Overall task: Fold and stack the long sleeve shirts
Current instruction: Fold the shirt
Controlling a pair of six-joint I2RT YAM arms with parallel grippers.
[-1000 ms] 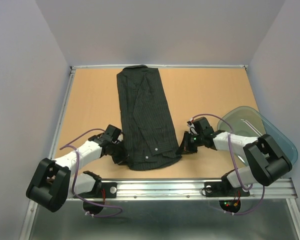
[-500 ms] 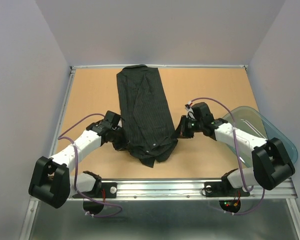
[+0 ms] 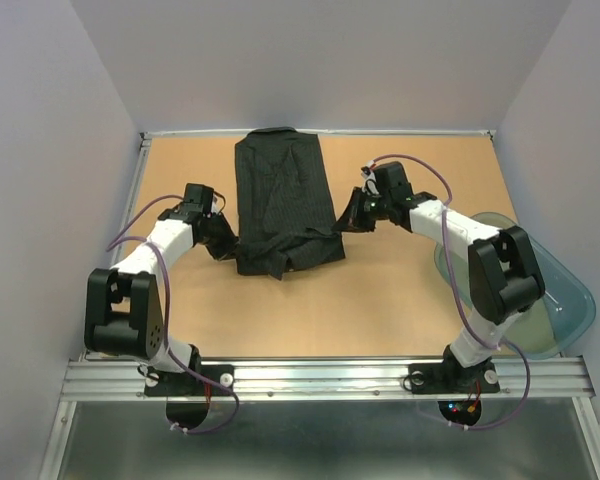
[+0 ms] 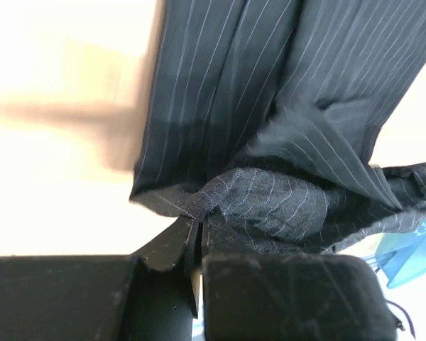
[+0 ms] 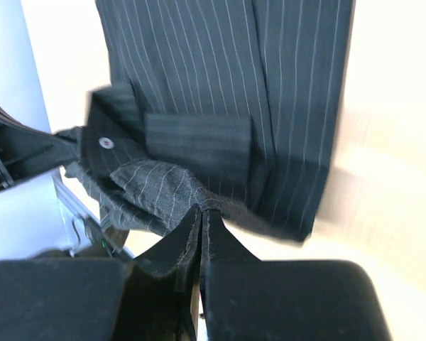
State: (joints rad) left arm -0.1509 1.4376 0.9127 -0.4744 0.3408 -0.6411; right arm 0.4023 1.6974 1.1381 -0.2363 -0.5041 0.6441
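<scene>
The shirt (image 3: 280, 200) is thin black cloth with fine pale pinstripes, and one small white button (image 5: 106, 143) shows at its crumpled edge. It lies lengthwise on the worktop (image 3: 400, 300) toward 12 o'clock, with its near end bunched and doubled over. The left tool (image 3: 228, 242), at the bunch's 9 o'clock, pinches a fold of cloth. The right tool (image 3: 347, 220), at 3 o'clock, is likewise clamped on the shirt's edge.

Both arms extended forward, forearms angled inward toward each other. Left pincer (image 3: 223, 233) low, jaws pressed together, pinching black pinstriped shirt (image 3: 280, 195). Right pincer (image 3: 351, 214) likewise clamped on it, wrist tilted down.
</scene>
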